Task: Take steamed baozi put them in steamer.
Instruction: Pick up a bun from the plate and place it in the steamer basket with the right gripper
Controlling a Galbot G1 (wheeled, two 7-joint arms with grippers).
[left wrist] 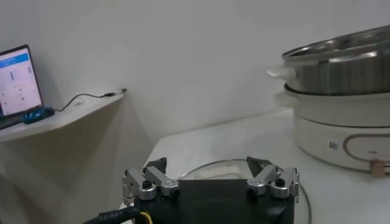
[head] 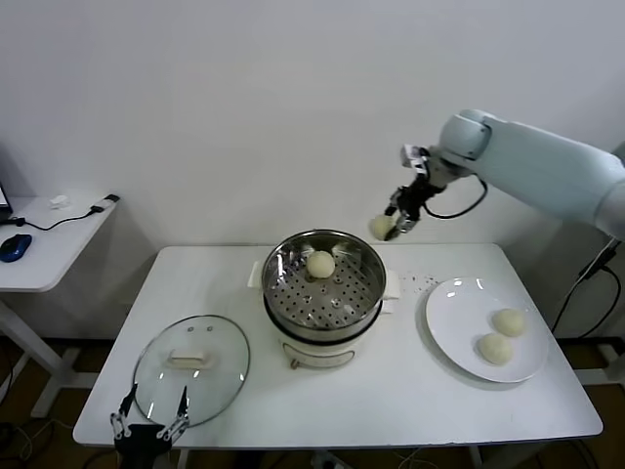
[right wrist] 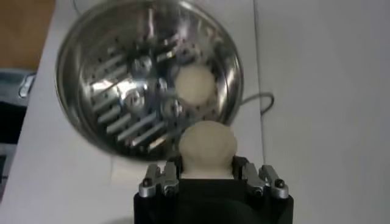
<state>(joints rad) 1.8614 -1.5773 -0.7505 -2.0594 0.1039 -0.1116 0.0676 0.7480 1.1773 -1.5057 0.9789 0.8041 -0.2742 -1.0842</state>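
Observation:
My right gripper (head: pixel 389 227) is shut on a cream-white baozi (head: pixel 381 227) and holds it in the air just behind the right rim of the steamer (head: pixel 366 256). In the right wrist view the held baozi (right wrist: pixel 207 146) sits between the fingers, above the steamer's near rim (right wrist: pixel 91 131). One baozi (head: pixel 320 263) lies on the perforated floor at the back of the steamer; it also shows in the right wrist view (right wrist: pixel 194 83). Two baozi (head: pixel 509 321) (head: pixel 495 348) lie on the white plate (head: pixel 451 322) at the right. My left gripper (head: pixel 149 421) is open and parked at the table's front left.
The round glass lid (head: pixel 190 368) lies flat on the table front left, just beyond the left gripper; it shows in the left wrist view (left wrist: pixel 210 172). The steamer stands on a white cooker base (head: pixel 312 347). A side table (head: pixel 44 244) with a blue mouse stands far left.

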